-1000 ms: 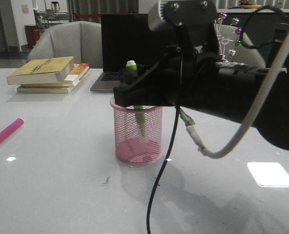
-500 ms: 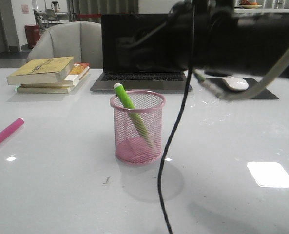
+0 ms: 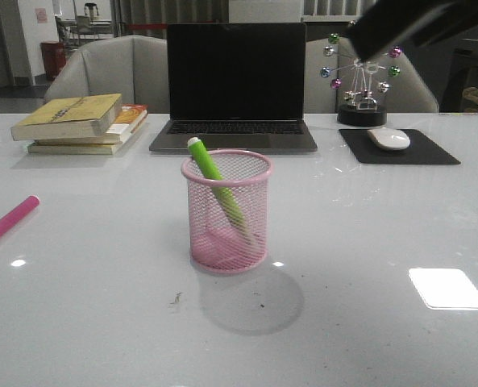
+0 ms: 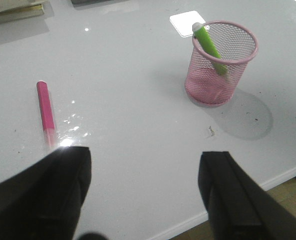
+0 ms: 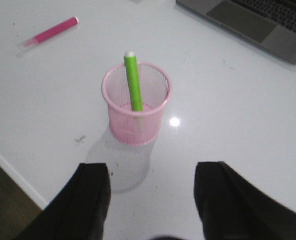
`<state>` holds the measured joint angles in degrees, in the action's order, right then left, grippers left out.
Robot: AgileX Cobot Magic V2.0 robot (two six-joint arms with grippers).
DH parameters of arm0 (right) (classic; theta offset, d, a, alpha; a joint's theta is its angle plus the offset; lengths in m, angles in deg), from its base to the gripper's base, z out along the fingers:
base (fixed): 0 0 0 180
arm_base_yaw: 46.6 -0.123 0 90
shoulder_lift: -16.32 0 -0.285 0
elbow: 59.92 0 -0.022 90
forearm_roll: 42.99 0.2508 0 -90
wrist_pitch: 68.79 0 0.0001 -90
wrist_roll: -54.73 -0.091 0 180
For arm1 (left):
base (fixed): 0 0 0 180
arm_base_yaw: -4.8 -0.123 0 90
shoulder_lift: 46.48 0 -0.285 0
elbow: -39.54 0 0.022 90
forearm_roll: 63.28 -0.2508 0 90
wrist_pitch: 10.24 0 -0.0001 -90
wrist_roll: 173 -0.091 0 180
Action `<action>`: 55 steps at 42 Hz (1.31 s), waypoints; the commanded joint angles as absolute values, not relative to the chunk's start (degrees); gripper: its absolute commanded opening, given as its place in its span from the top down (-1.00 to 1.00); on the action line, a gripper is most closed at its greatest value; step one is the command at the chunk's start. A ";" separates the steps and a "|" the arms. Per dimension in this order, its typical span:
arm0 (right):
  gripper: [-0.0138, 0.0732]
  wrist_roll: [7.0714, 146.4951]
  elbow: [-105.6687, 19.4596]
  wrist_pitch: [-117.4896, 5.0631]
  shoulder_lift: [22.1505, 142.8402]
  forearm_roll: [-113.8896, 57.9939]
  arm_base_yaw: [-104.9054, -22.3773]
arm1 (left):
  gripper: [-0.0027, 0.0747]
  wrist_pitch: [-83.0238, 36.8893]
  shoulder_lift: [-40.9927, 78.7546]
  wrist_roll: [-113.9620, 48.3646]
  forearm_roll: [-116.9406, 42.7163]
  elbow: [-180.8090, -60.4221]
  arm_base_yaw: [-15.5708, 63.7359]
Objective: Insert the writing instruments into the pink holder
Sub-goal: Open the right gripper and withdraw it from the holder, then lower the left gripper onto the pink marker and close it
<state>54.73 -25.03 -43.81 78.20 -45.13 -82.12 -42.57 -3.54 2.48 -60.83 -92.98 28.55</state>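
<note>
Front view: the pink holder stands at centre frame, the green marker leaning inside it, whitish end up at the rim. The pink marker lies at the left edge. Behind sit the books, laptop and mouse. Left gripper and right gripper: jaws apart, empty.

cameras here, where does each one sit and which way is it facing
Front view: looks forward over the table at the pink holder, laptop and books; a dark blurred arm part crosses the upper right corner.
Left wrist view: above the table's near edge, looking down past the open left pincer at the pink marker.
Right wrist view: looks down past the open right pincer.
All three share the holder and green marker.
</note>
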 commanded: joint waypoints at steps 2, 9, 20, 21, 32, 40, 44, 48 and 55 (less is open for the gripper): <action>-0.44 54.73 -26.58 -39.73 72.89 -44.98 -82.14 | -0.38 -38.54 -3.18 2.44 -60.12 -94.82 28.96; -0.44 54.73 -25.93 -34.49 68.08 -44.98 -82.14 | -0.38 -38.64 -3.18 3.32 -60.12 -94.82 28.96; -0.44 54.73 -25.93 -33.26 66.64 -44.98 -82.14 | -0.38 -50.38 3.80 7.00 -60.57 -101.59 25.13; -0.44 54.73 -25.93 -33.26 66.64 -44.98 -82.14 | -0.38 -51.37 4.92 7.00 -60.68 -102.37 24.82; -0.44 54.73 -25.93 -33.26 66.64 -44.98 -82.14 | -0.38 -55.19 21.60 7.00 -63.60 -110.67 19.95; -0.44 54.73 -25.93 -33.26 66.64 -44.98 -82.14 | -0.38 -54.95 33.74 7.00 -65.09 -117.44 17.25; -0.44 54.73 -25.93 -33.26 66.64 -44.98 -82.14 | -0.38 -54.95 40.20 7.00 -66.34 -121.39 15.99; -0.44 54.73 -25.93 -33.26 66.64 -44.98 -82.14 | -0.38 -54.87 45.62 7.00 -66.32 -124.86 14.66; -0.44 54.73 -25.93 -33.26 66.64 -44.98 -82.14 | -0.38 -54.82 55.20 7.00 -66.32 -131.92 12.94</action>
<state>54.34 -24.46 -29.64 66.89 -44.96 -82.12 -56.67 53.36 6.58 -66.18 -127.30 13.71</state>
